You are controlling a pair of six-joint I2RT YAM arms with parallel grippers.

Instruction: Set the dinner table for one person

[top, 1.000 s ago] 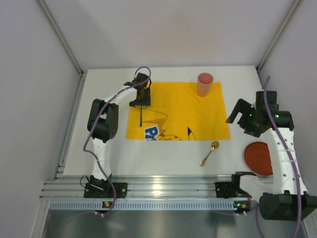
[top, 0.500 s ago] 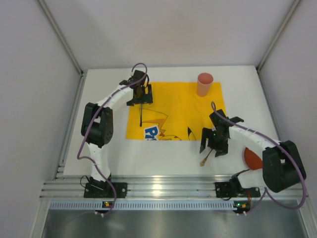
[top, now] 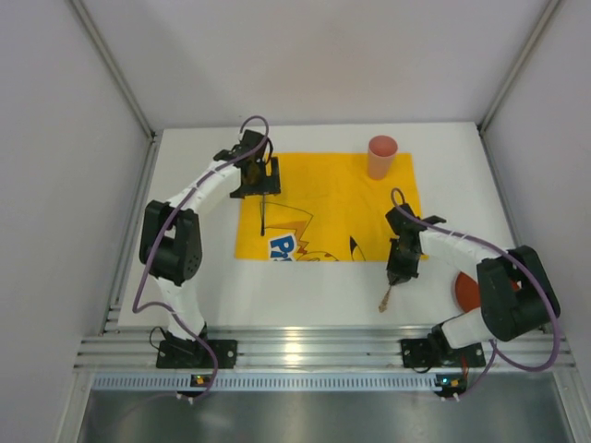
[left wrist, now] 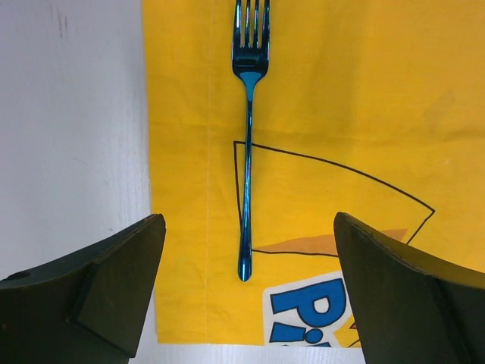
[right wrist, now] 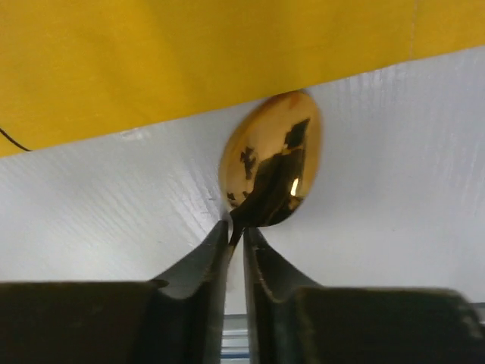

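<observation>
**First onlooker:** Which arm has the spoon?

**Second onlooker:** The right one. The right gripper (right wrist: 236,244) closes its fingers on the neck of the gold spoon (right wrist: 270,161), low over the white dinner table (right wrist: 394,189) and just off the near edge of the yellow mat (right wrist: 151,61). The bowl points at the mat, and the handle runs back between the fingers toward the aluminium rail (top: 295,349).

**First onlooker:** And the left?

**Second onlooker:** The left gripper (left wrist: 248,227) hangs spread wide over the blue fork (left wrist: 248,114), which lies lengthwise along the mat's left side, well apart from the spoon.
</observation>
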